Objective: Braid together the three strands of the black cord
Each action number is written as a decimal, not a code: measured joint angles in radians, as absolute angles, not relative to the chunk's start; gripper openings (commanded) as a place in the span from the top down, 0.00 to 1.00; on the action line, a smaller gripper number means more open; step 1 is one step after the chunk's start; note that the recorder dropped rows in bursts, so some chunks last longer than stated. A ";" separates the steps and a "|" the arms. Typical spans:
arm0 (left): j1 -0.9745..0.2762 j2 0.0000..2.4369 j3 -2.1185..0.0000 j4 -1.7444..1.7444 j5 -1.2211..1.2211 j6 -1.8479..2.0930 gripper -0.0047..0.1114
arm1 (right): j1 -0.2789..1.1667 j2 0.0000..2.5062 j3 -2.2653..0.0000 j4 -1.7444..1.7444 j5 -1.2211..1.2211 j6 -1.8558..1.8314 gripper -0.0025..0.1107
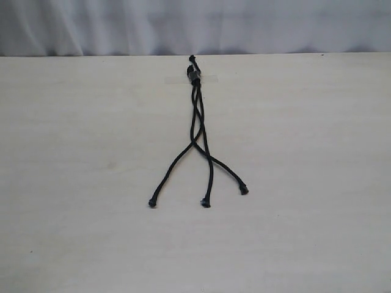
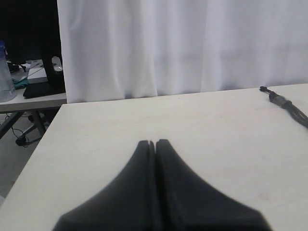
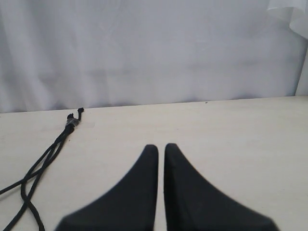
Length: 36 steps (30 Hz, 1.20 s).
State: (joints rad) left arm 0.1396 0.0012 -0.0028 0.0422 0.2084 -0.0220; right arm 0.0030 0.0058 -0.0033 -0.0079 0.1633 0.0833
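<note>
The black cord lies flat on the pale table. Its knotted top is at the far edge under a strip of clear tape. The three strands twist loosely, cross about midway, then fan out to a left tip, a middle tip and a right tip. Neither gripper shows in the exterior view. My left gripper is shut and empty, far from the cord's top. My right gripper holds nothing, only a thin slit between its fingers, with the cord off to its side.
A white curtain hangs behind the table's far edge. In the left wrist view the table's side edge drops off toward a second desk with clutter on it.
</note>
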 measured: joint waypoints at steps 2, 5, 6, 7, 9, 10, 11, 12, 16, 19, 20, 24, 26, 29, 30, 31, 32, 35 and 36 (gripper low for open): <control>0.140 0.001 -0.003 0.042 0.208 -0.022 0.96 | 0.003 0.006 -0.003 -0.008 0.178 0.083 0.94; 0.140 0.001 -0.003 0.042 0.208 -0.022 0.96 | 0.003 0.006 -0.003 -0.008 0.184 0.083 0.94; 0.140 0.001 -0.003 0.042 0.208 -0.022 0.96 | 0.003 0.006 -0.003 -0.008 0.184 0.083 0.94; 0.140 0.001 -0.003 0.042 0.208 -0.022 0.96 | 0.003 0.006 -0.003 -0.008 0.184 0.083 0.94; 0.140 0.001 -0.003 0.042 0.208 -0.022 0.96 | 0.003 0.006 -0.003 -0.008 0.184 0.083 0.94; 0.140 0.001 -0.003 0.042 0.208 -0.022 0.96 | 0.003 0.006 -0.003 -0.008 0.184 0.083 0.94; 0.140 0.001 -0.003 0.042 0.208 -0.022 0.96 | 0.003 0.006 -0.003 -0.008 0.184 0.083 0.94; 0.140 0.001 -0.003 0.042 0.208 -0.022 0.96 | 0.003 0.006 -0.003 -0.008 0.184 0.083 0.94; 0.140 0.001 -0.003 0.042 0.208 -0.022 0.96 | 0.003 0.006 -0.003 -0.008 0.184 0.083 0.94; 0.140 0.001 -0.003 0.042 0.208 -0.022 0.96 | 0.003 0.006 -0.003 -0.008 0.184 0.083 0.94; 0.140 0.001 -0.003 0.042 0.208 -0.022 0.96 | 0.003 0.006 -0.003 -0.008 0.184 0.083 0.94; 0.140 0.001 -0.003 0.042 0.208 -0.022 0.96 | 0.003 0.006 -0.003 -0.008 0.184 0.083 0.94; 0.140 0.001 -0.003 0.042 0.208 -0.022 0.96 | 0.003 0.006 -0.003 -0.008 0.184 0.083 0.94; 0.140 0.001 -0.003 0.042 0.208 -0.022 0.96 | 0.003 0.006 -0.003 -0.008 0.184 0.083 0.94; 0.140 0.001 -0.003 0.042 0.208 -0.022 0.96 | 0.003 0.006 -0.003 -0.008 0.184 0.083 0.94; 0.140 0.001 -0.003 0.042 0.208 -0.022 0.96 | 0.003 0.006 -0.003 -0.008 0.184 0.083 0.94; 0.140 0.001 -0.003 0.042 0.208 -0.022 0.96 | 0.003 0.006 -0.003 -0.008 0.184 0.083 0.94; 0.140 0.001 -0.003 0.042 0.208 -0.022 0.96 | 0.003 0.006 -0.003 -0.008 0.184 0.083 0.94; 0.140 0.001 -0.003 0.042 0.208 -0.022 0.96 | 0.003 0.006 -0.003 -0.008 0.184 0.083 0.94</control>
State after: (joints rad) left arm 0.1396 0.0012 -0.0028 0.0422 0.2084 -0.0220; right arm 0.0030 0.0058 -0.0033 -0.0079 0.1845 0.0833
